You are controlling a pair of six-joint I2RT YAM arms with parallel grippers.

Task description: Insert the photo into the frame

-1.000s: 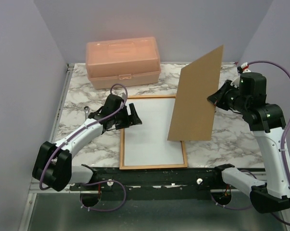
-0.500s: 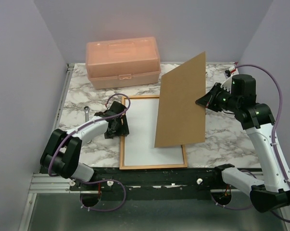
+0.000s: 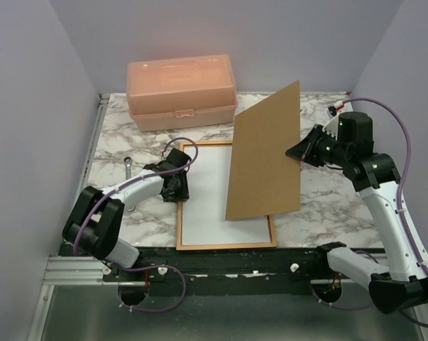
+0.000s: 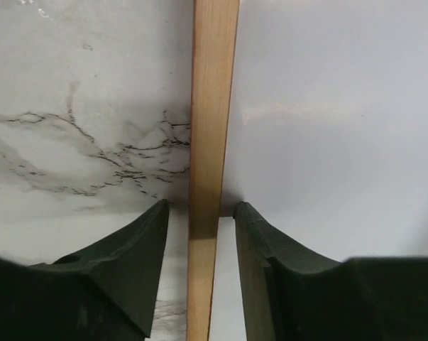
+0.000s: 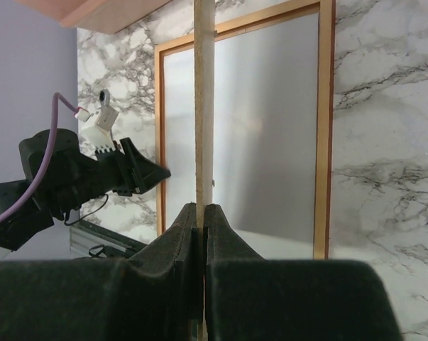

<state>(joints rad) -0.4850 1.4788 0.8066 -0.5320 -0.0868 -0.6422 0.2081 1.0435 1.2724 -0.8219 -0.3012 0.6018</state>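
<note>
Top external view has the frame (image 3: 214,246) lying flat on the marble bench (image 3: 121,135), near the middle and toward the near edge; a plain white sheet fills its opening, which I take to be the photo (image 3: 206,199) lying face down with its white back up, though no printed side shows to confirm it; the left arm (image 3: 128,188) reaches in low from the left, and its jaws sit at the frame's left rail; in the left wrist view those jaws stand about half open astride that rail (image 4: 212,106), one finger over the bench side and the other over the white sheet (image 4: 341,106), with a slim gap on each side, so they grip nothing as far as I can tell; the right arm (image 3: 384,192) holds the brown backing board (image 3: 267,153) tilted on edge above the right part of the frame, its lower edge near the frame's near right corner; the right wrist view shows those jaws pressed tight on the board's thin edge (image 5: 203,106); a peach plastic box (image 3: 182,89) stands at the far side, a small gap behind the frame; by this reading the photo is seated, and what is left is laying the board down over it while the frame is steadied.
</note>
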